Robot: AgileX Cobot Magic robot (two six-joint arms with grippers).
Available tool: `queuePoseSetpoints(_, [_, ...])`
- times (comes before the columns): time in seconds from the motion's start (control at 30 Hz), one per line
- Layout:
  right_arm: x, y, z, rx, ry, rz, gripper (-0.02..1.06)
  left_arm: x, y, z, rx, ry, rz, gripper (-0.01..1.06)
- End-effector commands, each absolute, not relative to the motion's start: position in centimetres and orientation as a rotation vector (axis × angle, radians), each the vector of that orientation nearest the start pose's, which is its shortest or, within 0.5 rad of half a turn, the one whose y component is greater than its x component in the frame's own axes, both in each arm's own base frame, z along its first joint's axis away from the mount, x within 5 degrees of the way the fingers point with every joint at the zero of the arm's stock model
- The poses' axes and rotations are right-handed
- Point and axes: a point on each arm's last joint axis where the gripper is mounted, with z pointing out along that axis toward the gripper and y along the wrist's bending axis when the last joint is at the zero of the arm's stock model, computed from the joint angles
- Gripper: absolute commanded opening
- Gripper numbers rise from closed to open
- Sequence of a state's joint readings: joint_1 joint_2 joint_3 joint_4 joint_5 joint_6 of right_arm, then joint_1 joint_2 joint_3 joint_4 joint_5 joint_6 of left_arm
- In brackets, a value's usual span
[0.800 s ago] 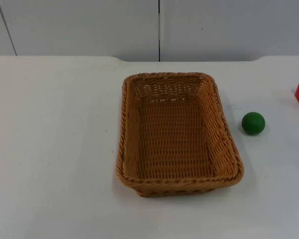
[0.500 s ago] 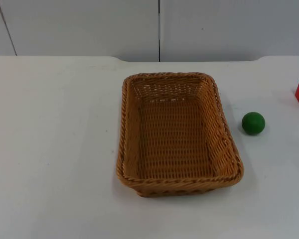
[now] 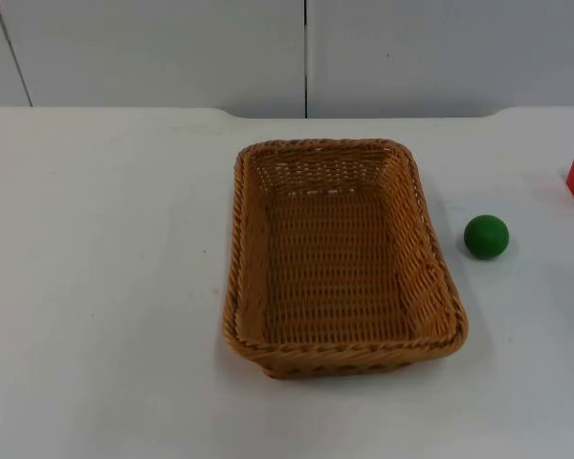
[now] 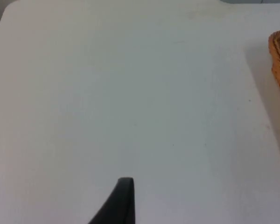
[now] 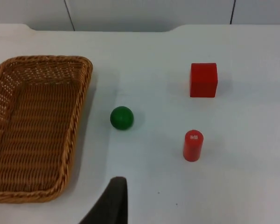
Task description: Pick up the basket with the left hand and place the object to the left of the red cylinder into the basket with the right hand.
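Basket (image 3: 342, 256) sits mid-table untouched, green ball (image 3: 486, 236) at its 3 o'clock, left of the red cylinder (image 5: 193, 145); can't tell either gripper's opening, so I'd probably bring my left gripper onto the near rim first.

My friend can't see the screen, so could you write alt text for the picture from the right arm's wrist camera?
A green ball sits on a white table between an empty woven basket and a small upright red cylinder. A red cube stands farther back, toward the grey wall. One black fingertip of the right claw pokes in over the table, touching nothing.
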State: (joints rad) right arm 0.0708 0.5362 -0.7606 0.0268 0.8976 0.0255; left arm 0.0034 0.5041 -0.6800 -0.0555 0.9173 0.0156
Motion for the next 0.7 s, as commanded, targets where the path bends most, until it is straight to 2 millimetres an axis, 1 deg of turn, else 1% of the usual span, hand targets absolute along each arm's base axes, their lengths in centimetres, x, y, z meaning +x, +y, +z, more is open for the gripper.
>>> queuePoseSetpoints(0.0, [10.9,0.9,34.9,-0.05,2.179,0.076,1.05,10.2,-0.5,32.6,-0.008,2.246,-0.075,1.05])
queuePoseSetpoints(0.03, [10.9,0.9,34.9,-0.05,2.179,0.076,1.05,10.2,-0.5,32.6,-0.008,2.246,-0.075,1.05])
queuePoseSetpoints(0.07, [12.2,1.0,34.7,-0.049,2.191,0.076,1.05,11.3,-0.5,32.4,-0.006,2.27,-0.073,1.05])
queuePoseSetpoints(0.17, [14.4,1.1,33.8,-0.048,2.238,0.074,1.05,13.4,-0.5,31.4,-0.016,2.335,-0.087,1.05])
queuePoseSetpoints(0.2, [14.4,1.1,33.8,-0.048,2.238,0.074,1.05,13.4,-0.5,31.4,-0.016,2.335,-0.087,1.05])
queuePoseSetpoints(0.33, [16.4,1.2,32.3,-0.048,2.329,0.071,1.05,15.3,-0.7,30.2,-0.029,2.404,-0.113,1.05])
queuePoseSetpoints(0.37, [16.4,1.2,32.3,-0.048,2.329,0.071,1.05,15.3,-0.7,30.2,-0.029,2.404,-0.113,1.05])
queuePoseSetpoints(0.5, [17.3,1.3,31.5,-0.049,2.381,0.069,1.05,16.4,-0.8,29.5,-0.027,2.436,-0.133,1.05])
queuePoseSetpoints(0.67, [17.5,1.3,31.4,-0.049,2.385,0.069,1.05,17.2,-1.1,29.0,-0.017,2.45,-0.171,1.05])
